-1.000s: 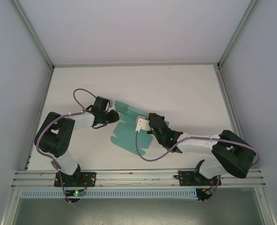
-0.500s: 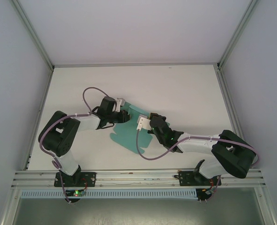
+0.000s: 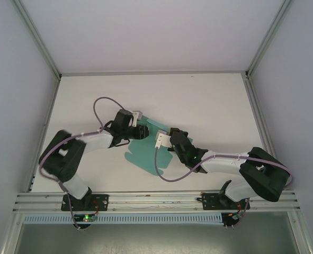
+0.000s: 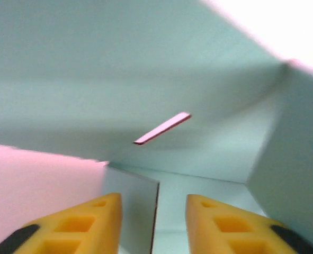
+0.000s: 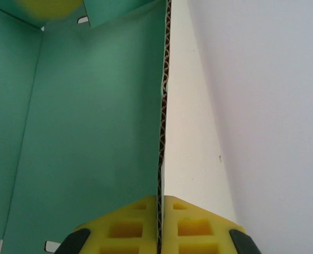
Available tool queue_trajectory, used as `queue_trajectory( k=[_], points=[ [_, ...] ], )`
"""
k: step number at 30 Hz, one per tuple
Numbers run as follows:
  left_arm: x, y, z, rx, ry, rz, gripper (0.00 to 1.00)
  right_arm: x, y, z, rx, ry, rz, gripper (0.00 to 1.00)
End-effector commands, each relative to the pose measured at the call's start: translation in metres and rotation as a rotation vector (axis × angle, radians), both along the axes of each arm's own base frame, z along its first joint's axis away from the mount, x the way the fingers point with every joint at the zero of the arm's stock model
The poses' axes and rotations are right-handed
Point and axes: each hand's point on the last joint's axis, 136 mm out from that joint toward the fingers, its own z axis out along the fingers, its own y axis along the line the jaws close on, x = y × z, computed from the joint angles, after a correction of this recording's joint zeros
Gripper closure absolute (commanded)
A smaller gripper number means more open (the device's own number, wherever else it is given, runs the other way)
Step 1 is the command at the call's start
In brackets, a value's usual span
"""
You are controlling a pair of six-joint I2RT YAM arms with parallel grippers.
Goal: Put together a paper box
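While on box [image 5: 92, 132] edge, R hand [image 5: 160, 205]

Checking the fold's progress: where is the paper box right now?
In the top view the paper box lies mid-way across the table, with the left gripper at its far-left corner and the right gripper pinching one panel on its right side.

Lab enclosure, aluminium frame [image 3: 156, 198], white panels [image 3: 145, 32]

A white table [image 3: 209, 100] stands enclosed by pale grey walls [image 3: 8, 79] under soft, even light. Aluminium posts [image 3: 37, 38] rise at 10 and 2 o'clock. An aluminium rail [image 3: 156, 200] crosses at 6 o'clock, with a perforated strip [image 3: 156, 218] just below it.
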Motion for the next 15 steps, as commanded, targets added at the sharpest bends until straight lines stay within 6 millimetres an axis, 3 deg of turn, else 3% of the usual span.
queue_trajectory(
  k=[1,3,5,6,9,12,15],
  points=[
    [0.009,0.059,0.035,0.218,-0.060,0.193,0.48,0.001,-0.004,0.011,-0.030,-0.043,0.032,1.00],
    [0.016,0.093,0.060,0.248,-0.058,0.315,0.32,0.003,0.000,0.014,-0.025,-0.055,0.062,1.00],
    [0.025,0.126,0.079,0.257,-0.055,0.440,0.04,0.006,0.002,0.013,-0.047,-0.079,0.084,1.00],
    [0.031,0.138,0.085,0.257,-0.055,0.478,0.00,0.007,0.003,0.011,-0.069,-0.094,0.093,1.00],
    [0.048,0.147,0.095,0.251,-0.061,0.463,0.00,0.016,0.007,0.009,-0.126,-0.171,0.103,1.00],
    [0.070,0.135,0.099,0.262,-0.096,0.367,0.00,0.022,0.014,0.008,-0.167,-0.243,0.135,1.00],
    [0.091,0.130,0.090,0.241,-0.070,0.314,0.00,0.021,0.025,0.003,-0.184,-0.285,0.202,1.00]
  ],
)
